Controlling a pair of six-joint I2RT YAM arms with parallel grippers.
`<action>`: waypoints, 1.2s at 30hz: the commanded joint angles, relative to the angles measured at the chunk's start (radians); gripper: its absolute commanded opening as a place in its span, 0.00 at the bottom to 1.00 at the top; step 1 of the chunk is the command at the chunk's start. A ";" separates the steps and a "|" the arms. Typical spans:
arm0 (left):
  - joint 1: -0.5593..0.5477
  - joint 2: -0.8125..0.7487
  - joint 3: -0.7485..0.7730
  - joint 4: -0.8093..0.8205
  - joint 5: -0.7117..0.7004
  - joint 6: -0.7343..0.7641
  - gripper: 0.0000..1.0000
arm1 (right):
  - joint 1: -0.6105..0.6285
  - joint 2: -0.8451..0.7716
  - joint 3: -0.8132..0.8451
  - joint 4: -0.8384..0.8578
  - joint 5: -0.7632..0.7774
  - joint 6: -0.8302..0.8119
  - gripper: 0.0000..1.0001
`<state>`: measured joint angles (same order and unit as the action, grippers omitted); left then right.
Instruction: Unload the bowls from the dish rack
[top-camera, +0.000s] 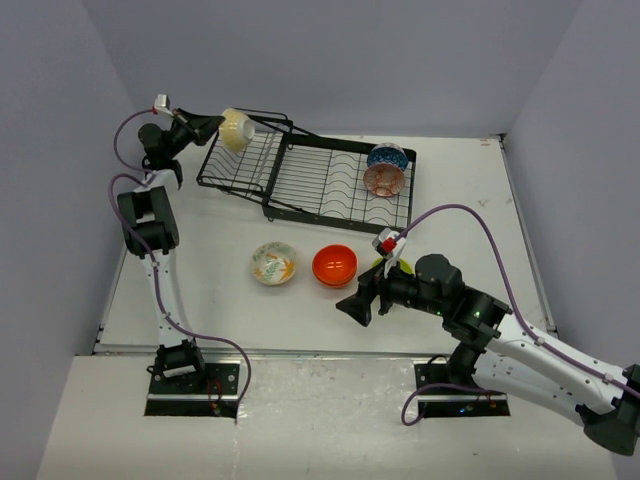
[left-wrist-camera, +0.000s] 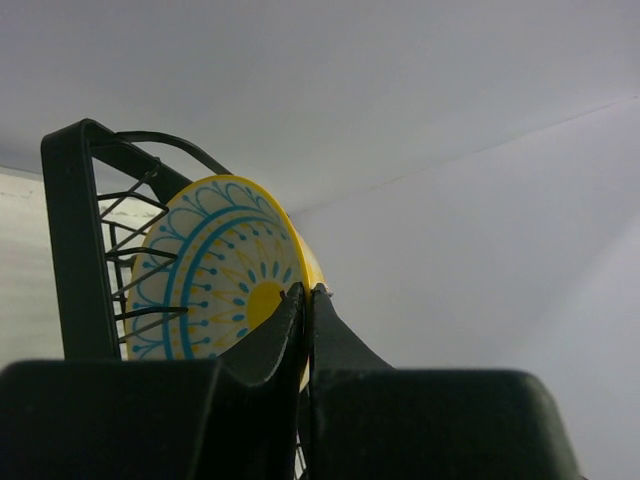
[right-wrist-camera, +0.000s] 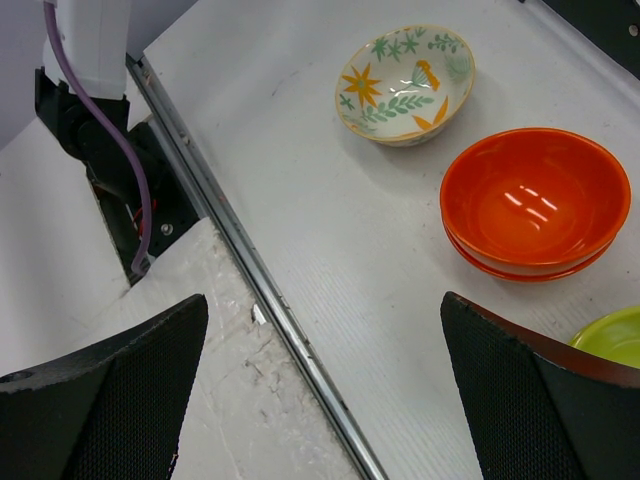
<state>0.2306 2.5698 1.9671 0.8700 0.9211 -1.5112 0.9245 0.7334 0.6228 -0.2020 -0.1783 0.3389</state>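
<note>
White table (top-camera: 200, 290): floral bowl (top-camera: 273, 263), orange bowl (top-camera: 334, 265) and green bowl (right-wrist-camera: 615, 338) were out. Your left gripper (top-camera: 213, 126) was clamped on the yellow bowl (top-camera: 236, 129) at the rack's (top-camera: 310, 185) left end; blue bowl (top-camera: 387, 156) and pink bowl (top-camera: 384, 180) were left inside. Right gripper (top-camera: 355, 308) gaped, empty.

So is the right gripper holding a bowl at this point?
No: the right gripper hangs open over the table, with nothing between its fingers and the orange bowl sitting apart from it.
</note>
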 joint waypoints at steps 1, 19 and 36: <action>-0.010 0.016 0.006 0.114 -0.010 -0.084 0.00 | 0.004 0.000 0.034 0.027 -0.018 -0.014 0.99; -0.028 -0.019 0.067 0.253 -0.034 -0.222 0.00 | 0.004 0.006 0.034 0.030 -0.016 -0.015 0.99; -0.083 -0.261 0.023 0.267 0.012 -0.108 0.00 | 0.004 -0.012 0.020 0.050 0.034 -0.006 0.99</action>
<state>0.1673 2.5175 2.0209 1.0527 0.9165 -1.6894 0.9245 0.7376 0.6228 -0.1997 -0.1722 0.3393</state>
